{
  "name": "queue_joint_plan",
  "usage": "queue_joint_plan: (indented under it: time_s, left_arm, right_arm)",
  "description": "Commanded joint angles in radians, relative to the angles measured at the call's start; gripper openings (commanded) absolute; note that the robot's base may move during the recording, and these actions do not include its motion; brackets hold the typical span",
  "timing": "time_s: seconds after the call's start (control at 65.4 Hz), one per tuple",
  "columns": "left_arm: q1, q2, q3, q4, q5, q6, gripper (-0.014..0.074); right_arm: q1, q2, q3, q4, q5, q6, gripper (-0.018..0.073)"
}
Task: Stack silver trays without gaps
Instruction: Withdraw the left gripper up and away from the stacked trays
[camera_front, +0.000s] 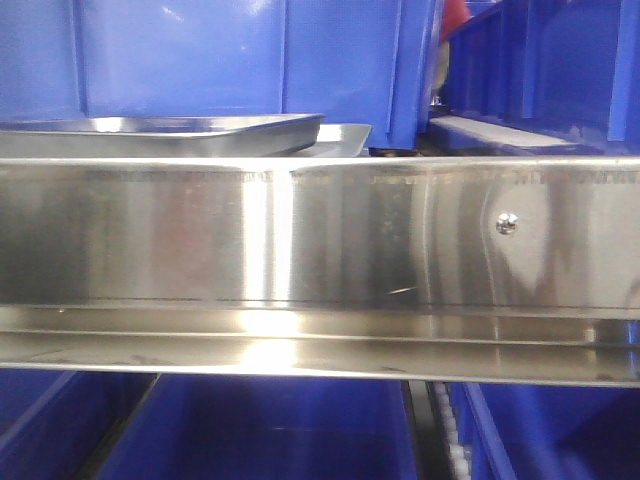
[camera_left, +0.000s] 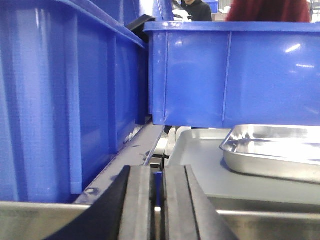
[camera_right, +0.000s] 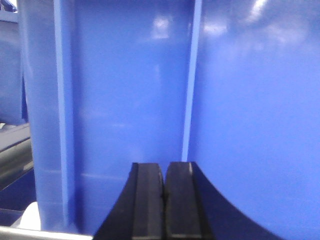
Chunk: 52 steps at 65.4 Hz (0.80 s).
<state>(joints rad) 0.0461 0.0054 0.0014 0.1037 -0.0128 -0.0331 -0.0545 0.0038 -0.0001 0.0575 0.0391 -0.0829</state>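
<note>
While both the left gripper (camera_left: 157, 210) and right gripper (camera_right: 163, 200) sit pinched together on nothing, the silver trays (camera_front: 160, 135) on the shelf look light, stiff and slick, best taken by a rolled rim.

Blue bins (camera_left: 225, 75), steel shelf rail (camera_front: 320, 235)

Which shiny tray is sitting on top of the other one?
The deeper silver tray with the bright rolled rim is on top. The flatter, duller tray lies under it, sticking out toward the blue bins.

Closed left gripper (camera_left: 158, 200) faces silver tray (camera_left: 272, 155) beside blue bins (camera_left: 230, 75)
</note>
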Motion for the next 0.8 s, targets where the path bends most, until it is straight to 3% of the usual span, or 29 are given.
queue_joint_plan:
  time_s: [0.0,0.291,0.78]
  left_arm:
    - [0.002,-0.005,-0.001,-0.012,-0.030,0.005,0.0024]
    - [-0.034,-0.005,-0.001,-0.012,-0.030,0.005,0.0024]
    - [-0.029,-0.005,-0.001,-0.012,-0.030,0.005,0.0024]
  right_arm:
    - [-0.005,-0.004,0.000,0.002,-0.017,-0.006,-0.0069]
    - [-0.005,-0.004,0.000,0.002,-0.017,-0.006,-0.0069]
    - [-0.005,-0.004,0.000,0.002,-0.017,-0.006,-0.0069]
